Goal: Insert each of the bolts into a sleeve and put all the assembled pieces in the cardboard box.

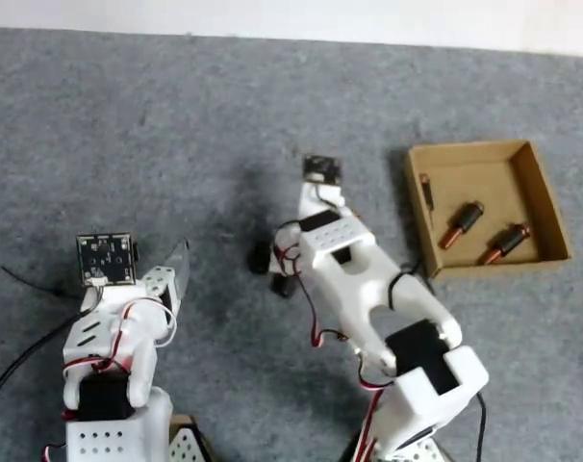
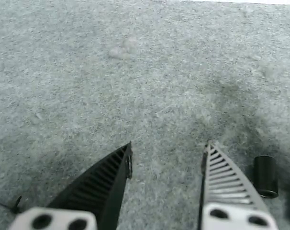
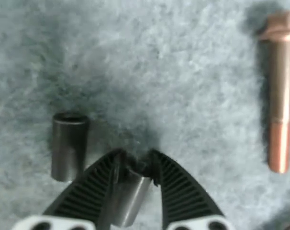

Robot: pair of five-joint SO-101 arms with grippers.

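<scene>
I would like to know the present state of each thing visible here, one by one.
Left claw: open, holding nothing.
Right claw: shut on one sleeve.
Other sleeve: lying loose, no bolt in it.
Bolt: lying bare, not yet inserted.
Cardboard box: open on top, two assembled pieces inside.

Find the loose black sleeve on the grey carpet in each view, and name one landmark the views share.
High view: the loose sleeve lies mid-picture, left of the right arm.
Left wrist view: loose sleeve just outside one finger of the open left pincer.
Right wrist view: loose sleeve beside the right pincer, shut on a second sleeve.
Shared landmark: the grey carpet beneath it.
</scene>
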